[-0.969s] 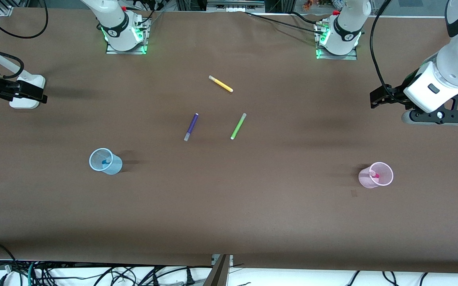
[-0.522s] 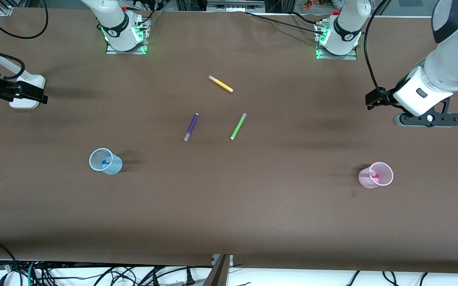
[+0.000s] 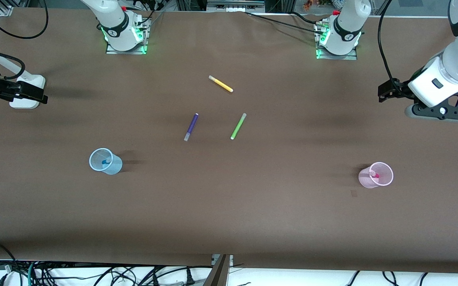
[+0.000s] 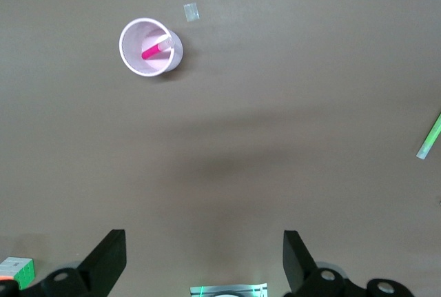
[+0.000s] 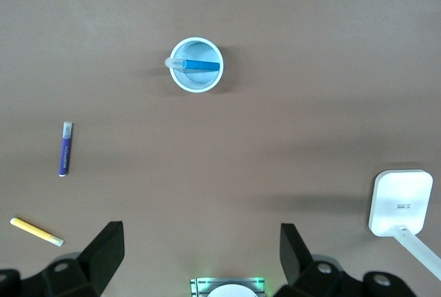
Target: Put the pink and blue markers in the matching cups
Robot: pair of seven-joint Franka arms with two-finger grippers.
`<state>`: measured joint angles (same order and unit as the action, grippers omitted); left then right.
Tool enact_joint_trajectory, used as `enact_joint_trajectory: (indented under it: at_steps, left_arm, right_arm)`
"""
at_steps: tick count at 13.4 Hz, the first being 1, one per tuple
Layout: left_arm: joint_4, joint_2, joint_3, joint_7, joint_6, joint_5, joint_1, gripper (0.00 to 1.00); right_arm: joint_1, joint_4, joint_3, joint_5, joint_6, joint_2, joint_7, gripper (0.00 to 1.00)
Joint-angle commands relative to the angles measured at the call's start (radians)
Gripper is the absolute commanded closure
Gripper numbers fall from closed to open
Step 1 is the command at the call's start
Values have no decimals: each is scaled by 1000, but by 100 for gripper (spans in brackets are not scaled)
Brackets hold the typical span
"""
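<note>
The pale pink cup stands upright toward the left arm's end of the table with the pink marker leaning inside it. The left wrist view shows the cup and the marker too. The pale blue cup stands toward the right arm's end with the blue marker inside; the right wrist view shows that cup and marker. My left gripper is open and empty, high over bare table. My right gripper is open and empty at its end of the table and waits.
A purple marker, a green marker and a yellow marker lie loose mid-table. A white device sits under the right arm. A small pale scrap lies beside the pink cup.
The left arm swung a little toward the table's middle, then back toward its own end of the table. The right arm, cups and markers have not moved.
</note>
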<state>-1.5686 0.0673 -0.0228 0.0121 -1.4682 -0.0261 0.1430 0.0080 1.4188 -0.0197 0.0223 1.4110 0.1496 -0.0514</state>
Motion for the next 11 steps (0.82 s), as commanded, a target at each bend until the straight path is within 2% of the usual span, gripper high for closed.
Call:
enact_joint_trajectory:
  at_steps: [1, 8, 11]
  left_arm:
    - [-65, -54, 3, -20, -38, 17, 3, 0]
    - [-54, -44, -6, -15, -46, 18, -5, 0]
    - [17, -17, -6, -14, -35, 12, -8, 0]
  right_arm:
    - [3, 0, 1, -19, 0, -2, 13, 0]
    - [3, 0, 1, -19, 2, -4, 13, 0]
    - [3, 0, 1, -28, 2, -4, 15, 0]
